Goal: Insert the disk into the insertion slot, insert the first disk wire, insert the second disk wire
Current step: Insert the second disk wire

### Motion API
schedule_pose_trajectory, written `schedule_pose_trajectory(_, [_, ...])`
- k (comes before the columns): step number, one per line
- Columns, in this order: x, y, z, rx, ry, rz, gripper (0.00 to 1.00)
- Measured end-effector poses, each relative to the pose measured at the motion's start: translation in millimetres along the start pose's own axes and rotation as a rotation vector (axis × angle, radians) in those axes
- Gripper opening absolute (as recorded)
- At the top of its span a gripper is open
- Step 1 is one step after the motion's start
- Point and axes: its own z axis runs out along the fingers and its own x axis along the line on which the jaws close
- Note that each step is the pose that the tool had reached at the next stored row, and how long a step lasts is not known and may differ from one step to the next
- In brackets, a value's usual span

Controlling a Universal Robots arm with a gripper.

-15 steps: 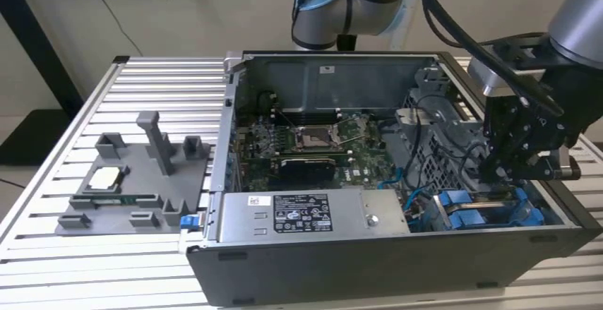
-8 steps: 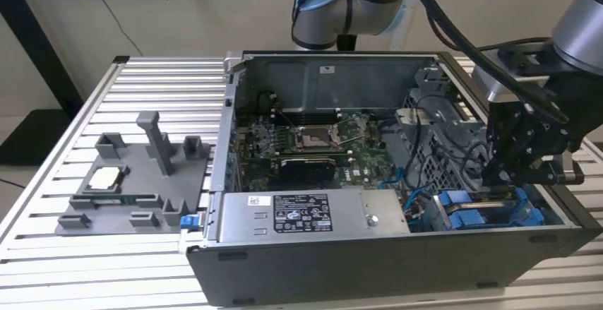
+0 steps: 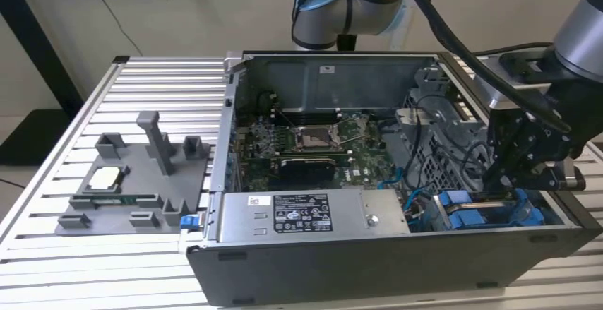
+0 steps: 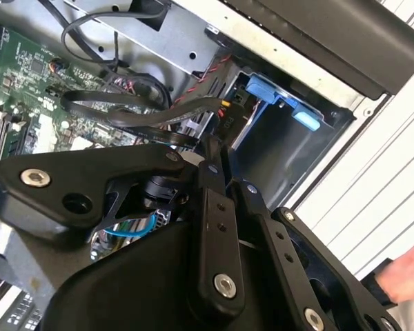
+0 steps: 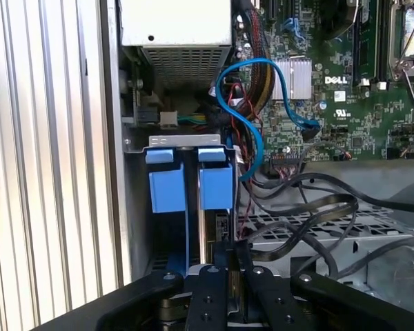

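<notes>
The disk's blue carrier (image 5: 168,190) sits down in the insertion slot (image 5: 136,207) at the case's front corner, and its blue tabs (image 4: 263,91) show in both wrist views. In the exterior view the blue carrier (image 3: 460,211) lies low at the right of the open computer case. My gripper (image 3: 509,191) hangs over that bay. Its fingertips (image 5: 228,254) are pressed close together at the slot's mouth. A flat black disk wire (image 4: 159,132) runs up to the gripper (image 4: 212,153) and ends between its tips. A blue wire (image 5: 248,76) loops from the motherboard toward the bay.
The grey power-supply box (image 3: 306,215) lies beside the bay. The motherboard (image 3: 311,140) fills the case floor, and black cables (image 5: 310,207) cross a perforated cage. A grey fixture tray (image 3: 132,183) stands on the slatted table at the exterior view's left. A person's hand (image 4: 408,270) is near the case.
</notes>
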Motion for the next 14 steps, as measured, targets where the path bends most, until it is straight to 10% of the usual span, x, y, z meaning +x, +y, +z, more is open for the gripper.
schedule_pose_trajectory(14, [0.4,0.4,5.8,0.0039,-0.0031,0.000,0.16])
